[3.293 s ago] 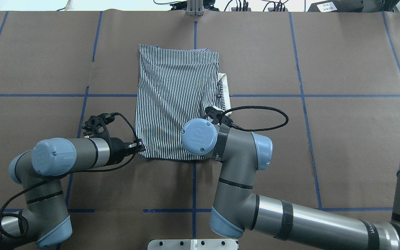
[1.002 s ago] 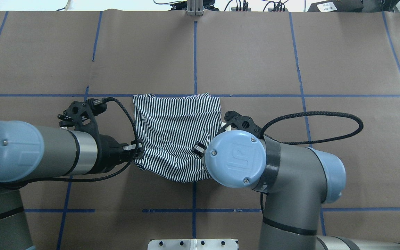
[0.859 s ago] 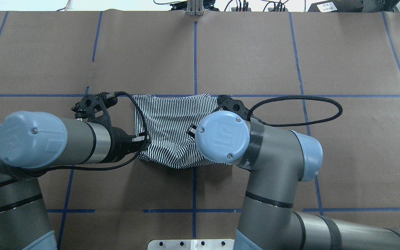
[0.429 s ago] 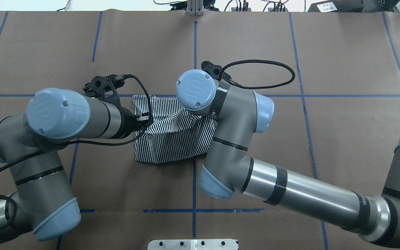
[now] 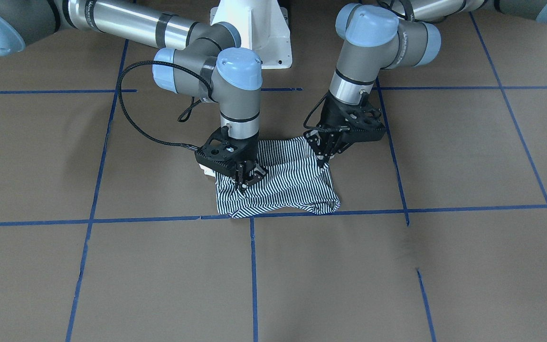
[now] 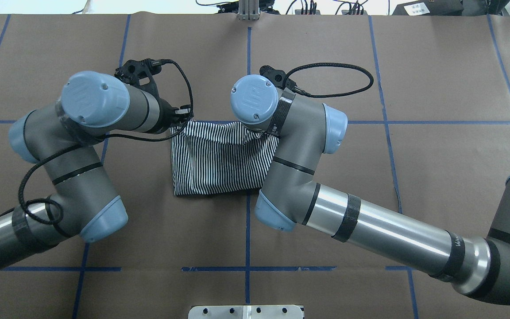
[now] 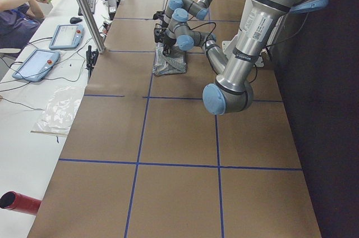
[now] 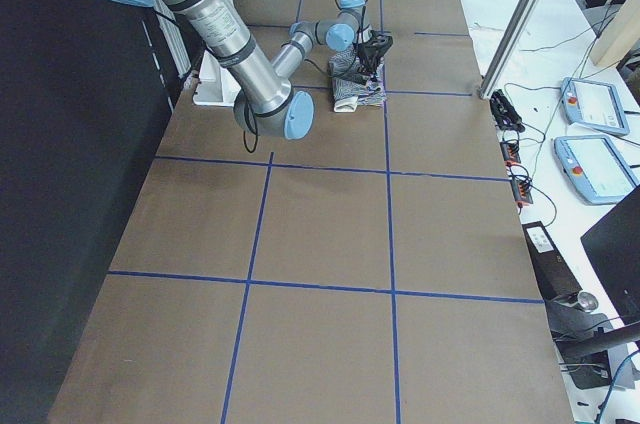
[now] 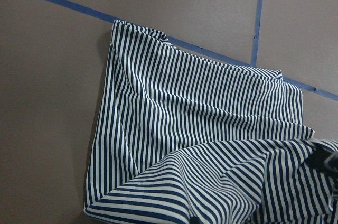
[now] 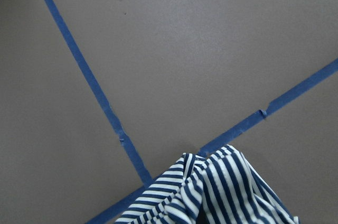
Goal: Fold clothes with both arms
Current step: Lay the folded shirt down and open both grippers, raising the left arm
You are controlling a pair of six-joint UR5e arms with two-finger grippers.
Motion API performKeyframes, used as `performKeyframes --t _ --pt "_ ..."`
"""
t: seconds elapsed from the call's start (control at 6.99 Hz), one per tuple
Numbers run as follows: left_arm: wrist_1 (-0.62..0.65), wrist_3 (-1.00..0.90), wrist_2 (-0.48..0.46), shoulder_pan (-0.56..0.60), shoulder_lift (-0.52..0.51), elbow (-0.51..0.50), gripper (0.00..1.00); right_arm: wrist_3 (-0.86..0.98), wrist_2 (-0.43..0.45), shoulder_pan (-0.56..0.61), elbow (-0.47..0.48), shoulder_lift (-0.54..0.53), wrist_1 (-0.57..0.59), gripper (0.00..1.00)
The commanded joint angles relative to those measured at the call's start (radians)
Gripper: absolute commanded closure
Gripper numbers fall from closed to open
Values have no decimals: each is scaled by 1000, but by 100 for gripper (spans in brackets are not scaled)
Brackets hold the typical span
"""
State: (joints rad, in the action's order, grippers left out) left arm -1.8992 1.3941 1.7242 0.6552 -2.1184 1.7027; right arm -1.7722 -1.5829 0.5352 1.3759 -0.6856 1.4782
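I'm holding the soft, light polo shirt (image 5: 283, 187) by two corners, left tool (image 5: 322, 156) and right tool (image 5: 245, 182) both clamping fabric, middle sagging.

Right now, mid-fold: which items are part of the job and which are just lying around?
In the job: striped polo shirt; left gripper and right gripper, both pinching its fabric.

Just lying about: white pedestal base; blue tape lines; control pendants on the side bench; red cylinder.
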Motion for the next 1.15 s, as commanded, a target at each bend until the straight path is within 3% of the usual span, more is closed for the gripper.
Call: performKeyframes --t 0.0,0.29,0.43,0.57,0.86,1.0 --pt "-93 -36 0 29 -44 -156 100 10 0 2 -17 1 -3 100" --pt "-100 -52 2 29 -54 -187 100 23 0 3 -21 6 -4 100" --pt "-101 -172 3 30 -52 -184 1 105 3 6 -23 6 -3 25" --pt "-119 -263 9 44 -43 -173 0 182 3 23 -26 8 -4 0" --pt "-124 -393 145 121 -17 -138 0 299 -76 72 -24 23 -1 0" --pt "-124 -432 165 138 9 -106 0 313 -77 54 -18 40 4 0"
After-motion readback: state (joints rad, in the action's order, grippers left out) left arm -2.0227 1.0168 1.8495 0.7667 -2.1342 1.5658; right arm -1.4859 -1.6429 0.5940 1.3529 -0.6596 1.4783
